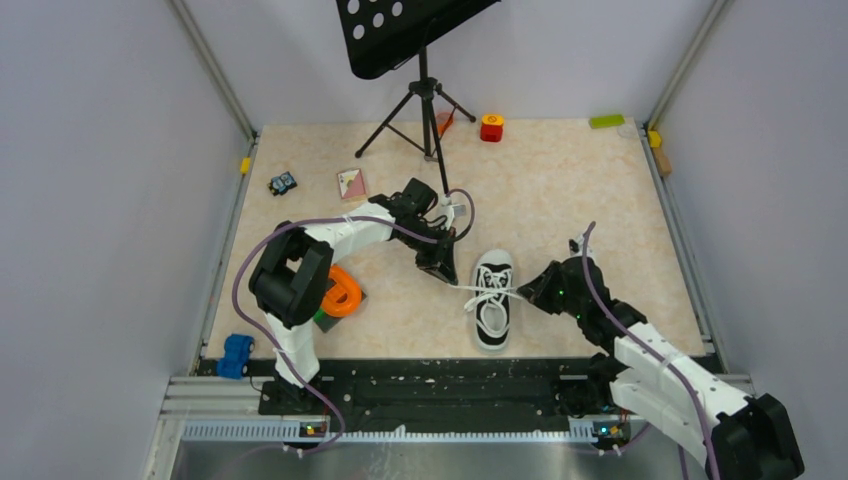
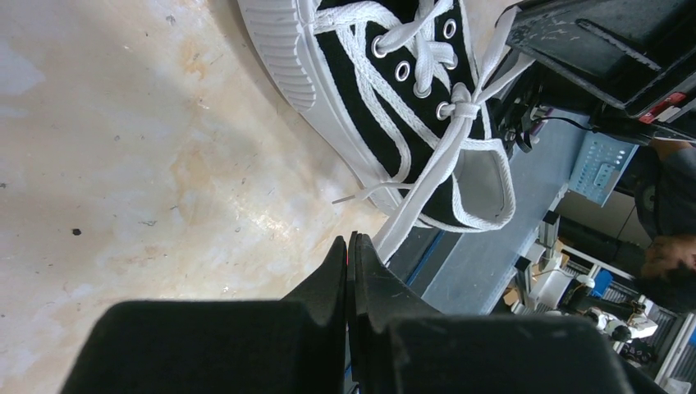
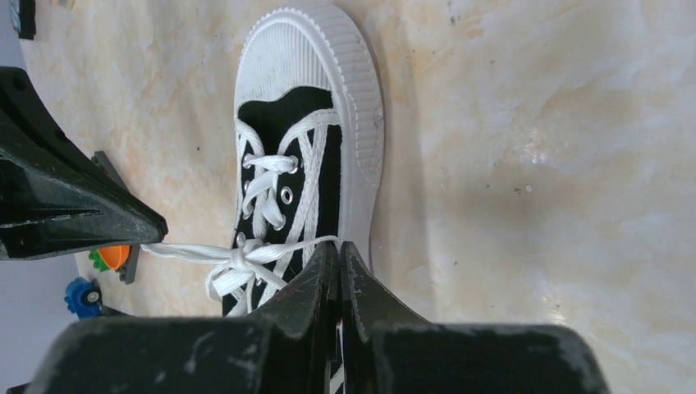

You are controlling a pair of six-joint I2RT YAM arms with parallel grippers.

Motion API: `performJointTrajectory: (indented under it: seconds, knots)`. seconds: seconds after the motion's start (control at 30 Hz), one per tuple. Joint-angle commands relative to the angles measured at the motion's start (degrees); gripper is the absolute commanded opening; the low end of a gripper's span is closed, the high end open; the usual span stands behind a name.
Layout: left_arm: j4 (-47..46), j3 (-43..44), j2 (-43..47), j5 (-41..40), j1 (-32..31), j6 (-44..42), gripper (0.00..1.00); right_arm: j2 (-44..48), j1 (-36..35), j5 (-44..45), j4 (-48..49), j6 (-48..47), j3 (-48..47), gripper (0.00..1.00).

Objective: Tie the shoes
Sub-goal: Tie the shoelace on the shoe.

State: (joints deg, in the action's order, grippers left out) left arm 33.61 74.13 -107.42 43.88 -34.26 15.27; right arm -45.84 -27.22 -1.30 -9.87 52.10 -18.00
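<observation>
Right wrist view: my right gripper (image 3: 338,249) and left gripper (image 2: 351,242) each pinched the long white laces (image 3: 185,249) of the small black canvas sneaker (image 3: 308,164). The knot (image 3: 240,256) sat between them, and I judged the bow already made, its loops being pulled tight.

A black music stand (image 1: 410,40) rises beyond the left pincer (image 1: 446,276); an orange ring (image 1: 345,291) and blue toy (image 1: 237,355) lie to its left.

Left arm: elbow bent, reaching in from the left of the shoe (image 1: 494,298), wrist angled down.
Left gripper (image 1: 443,268): fingers pressed together, pinching a lace (image 1: 468,289) loop just left of the shoe.
Right arm: stretched low toward the shoe's right side.
Right gripper (image 1: 527,290): fingers together, apparently nipping the other lace loop.
</observation>
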Motion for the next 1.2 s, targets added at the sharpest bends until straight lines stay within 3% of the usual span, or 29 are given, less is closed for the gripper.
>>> performJointTrajectory:
  seconds: [0.0,1.17]
  knots:
    - [0.32,-0.84,0.39,-0.52,0.62,-1.20,0.00,4.21,0.68,5.74,-4.20,-0.37,-0.07,0.00]
    - [-3.76,-6.64,1.73,-3.09,1.27,-0.46,0.00,7.04,0.94,6.28,-6.78,-1.43,2.69,0.00]
